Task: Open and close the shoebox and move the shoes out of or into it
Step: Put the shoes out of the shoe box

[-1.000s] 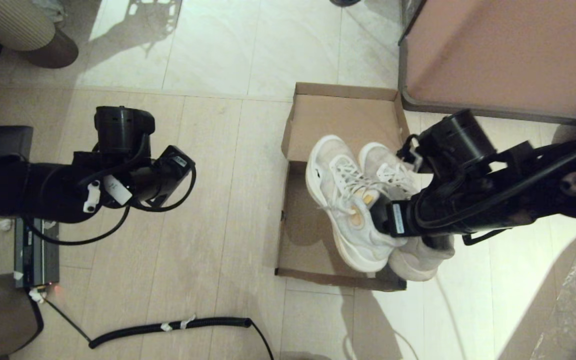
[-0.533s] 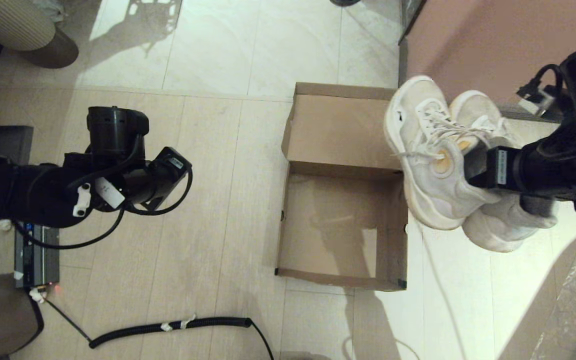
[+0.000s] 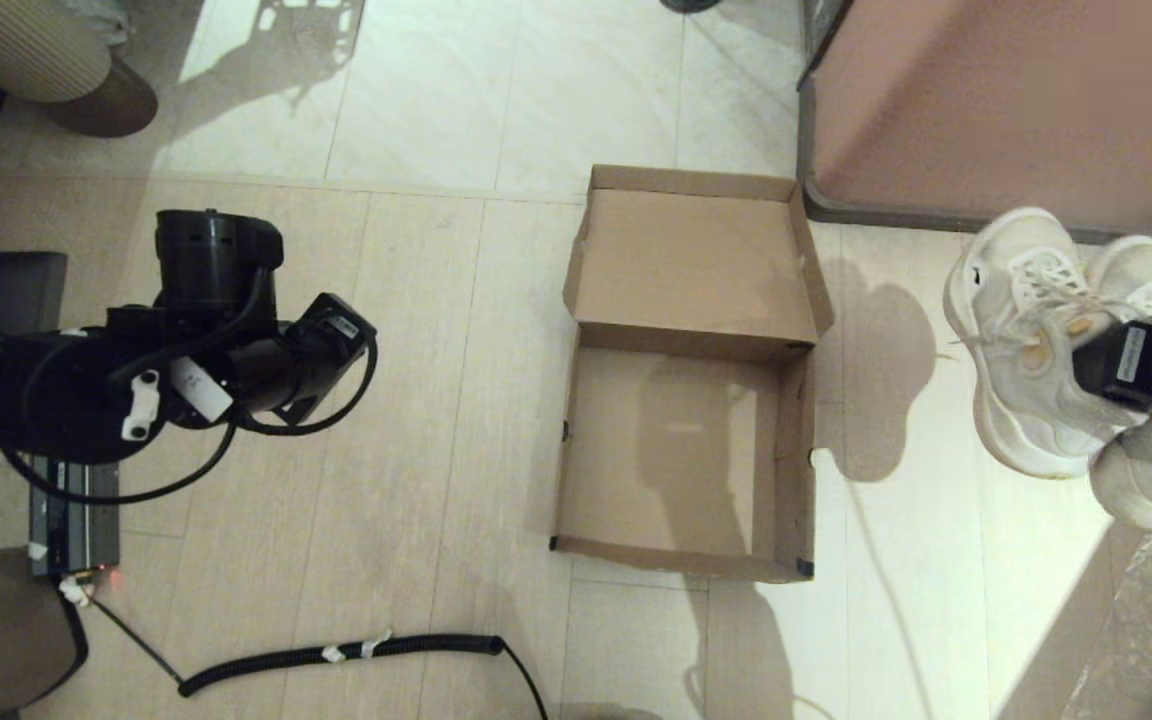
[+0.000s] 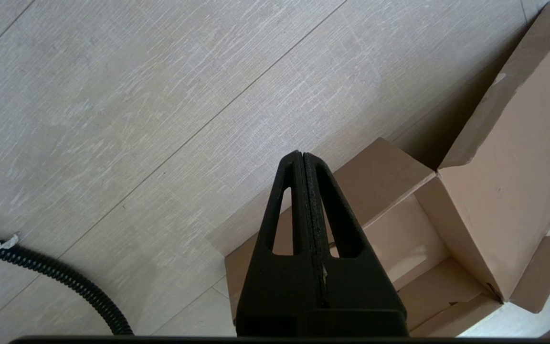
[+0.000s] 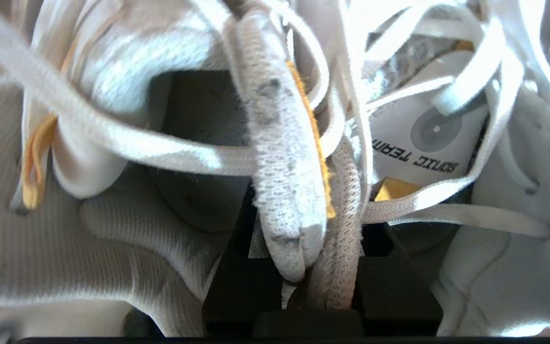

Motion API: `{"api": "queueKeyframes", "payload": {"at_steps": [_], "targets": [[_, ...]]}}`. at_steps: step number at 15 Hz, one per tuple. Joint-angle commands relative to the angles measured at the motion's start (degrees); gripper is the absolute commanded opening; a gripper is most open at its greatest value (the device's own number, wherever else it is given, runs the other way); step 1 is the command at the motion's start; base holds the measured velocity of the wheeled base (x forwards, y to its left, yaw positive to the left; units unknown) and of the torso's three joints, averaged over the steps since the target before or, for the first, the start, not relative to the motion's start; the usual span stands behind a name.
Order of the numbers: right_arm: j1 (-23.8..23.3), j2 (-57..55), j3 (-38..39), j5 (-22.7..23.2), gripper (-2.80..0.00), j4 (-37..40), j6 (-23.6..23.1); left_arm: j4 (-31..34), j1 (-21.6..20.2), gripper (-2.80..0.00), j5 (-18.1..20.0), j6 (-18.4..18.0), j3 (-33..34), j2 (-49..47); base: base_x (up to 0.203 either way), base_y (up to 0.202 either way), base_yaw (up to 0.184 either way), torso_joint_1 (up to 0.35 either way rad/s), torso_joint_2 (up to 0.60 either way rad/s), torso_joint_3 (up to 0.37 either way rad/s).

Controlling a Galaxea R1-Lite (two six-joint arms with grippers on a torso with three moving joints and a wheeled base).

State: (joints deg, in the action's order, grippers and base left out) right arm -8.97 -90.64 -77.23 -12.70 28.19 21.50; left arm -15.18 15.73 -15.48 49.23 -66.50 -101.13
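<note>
Right gripper (image 5: 303, 267) pinches both white mesh lace-up sneakers (image 3: 1046, 350) by their adjoining collars, carrying the pair together right of the open brown cardboard shoebox (image 3: 576, 300); left gripper (image 4: 306, 191) closed, empty.

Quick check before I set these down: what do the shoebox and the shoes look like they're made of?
The shoebox: plain brown cardboard, matte and unprinted, with thin folded walls and raw cut edges. The shoes: white woven mesh uppers, the weave plain in the right wrist view, with flat fabric laces; the soles look like smooth white rubber or foam, though that is uncertain. The right gripper holds both by their inner collars.
</note>
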Motion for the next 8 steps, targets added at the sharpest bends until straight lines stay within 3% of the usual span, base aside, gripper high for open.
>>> {"api": "queueKeyframes", "payload": {"at_steps": [1,4,8], "targets": [[-5.2,-7.3,0.4,-0.8,-2.80,-2.8,1.8,-0.1,0.0,-2.80,-0.1,0.3,0.1,-0.3,0.000,0.000,0.000,0.000,0.00,0.000],[-10.0,-14.8,0.1,-0.1,-2.80,-10.0,2.6,-0.1,0.0,-2.80,0.0,0.3,0.4,-0.5,0.000,0.000,0.000,0.000,0.00,0.000],[-15.5,-24.8,-0.4,7.8,-2.80,-25.1,-2.9,-0.1,0.1,-2.80,0.2,0.3,1.5,-0.5,0.000,0.000,0.000,0.000,0.00,0.000]]}}
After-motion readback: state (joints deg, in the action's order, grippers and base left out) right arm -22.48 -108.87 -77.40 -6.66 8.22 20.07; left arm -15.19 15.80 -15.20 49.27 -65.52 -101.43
